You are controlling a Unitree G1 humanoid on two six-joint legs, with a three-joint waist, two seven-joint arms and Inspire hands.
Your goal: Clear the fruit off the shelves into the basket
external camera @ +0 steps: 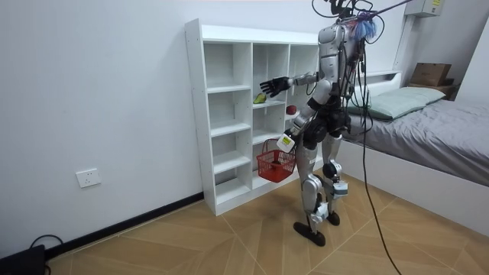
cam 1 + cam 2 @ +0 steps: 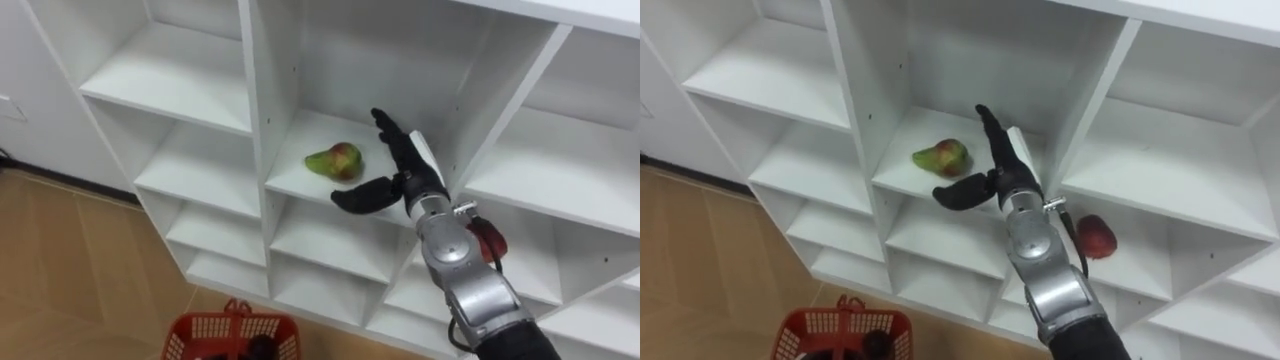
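Reach step: my right robot hand [image 2: 408,165], spread wide and empty, is just right of the pear [image 2: 335,161] in the closet [image 2: 258,90]; next I should curl round the pear, then lower it to the basket [image 1: 275,164] held by my left robot hand [image 1: 286,143].

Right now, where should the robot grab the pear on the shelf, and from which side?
Probably around its fat, reddish end. The pear lies on its side near the front edge of the shelf, thin green end pointing left, fat end toward the open right hand. So come from the front right, fingers over the top, thumb in front.
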